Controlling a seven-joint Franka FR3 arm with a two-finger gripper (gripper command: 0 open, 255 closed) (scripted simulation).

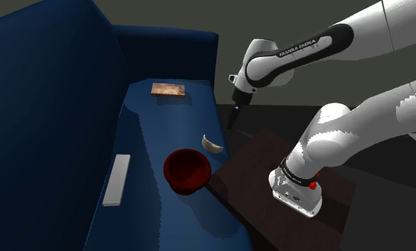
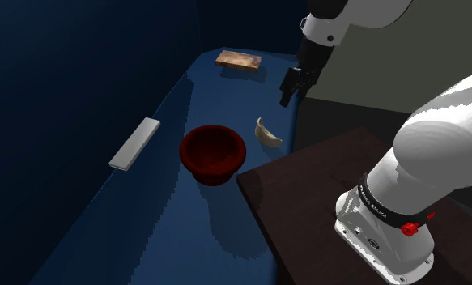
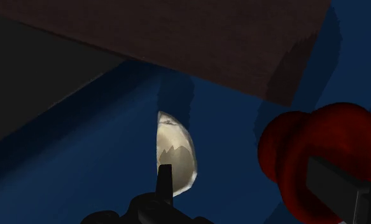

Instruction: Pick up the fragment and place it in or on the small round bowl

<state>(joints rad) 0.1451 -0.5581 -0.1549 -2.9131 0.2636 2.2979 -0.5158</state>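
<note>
A cream, curved fragment (image 1: 212, 144) (image 2: 266, 133) (image 3: 175, 149) lies on the blue sofa seat (image 1: 149, 135), near its edge. A small round dark red bowl (image 1: 187, 170) (image 2: 213, 151) (image 3: 317, 149) stands upright on the seat just beside it, apart from it. My black gripper (image 1: 232, 121) (image 2: 289, 91) (image 3: 254, 191) hangs above the seat edge, a short way over the fragment and touching nothing. Its fingers stand wide apart with nothing between them. In the wrist view one finger (image 3: 165, 184) overlaps the fragment and the other overlaps the bowl.
A flat wooden block (image 1: 167, 89) (image 2: 239, 60) lies at the far end of the seat. A grey flat bar (image 1: 117, 178) (image 2: 134, 143) lies near the sofa's backrest (image 1: 42, 107). The dark brown stand (image 1: 263, 164) (image 2: 315, 186) butts against the seat edge beside the bowl.
</note>
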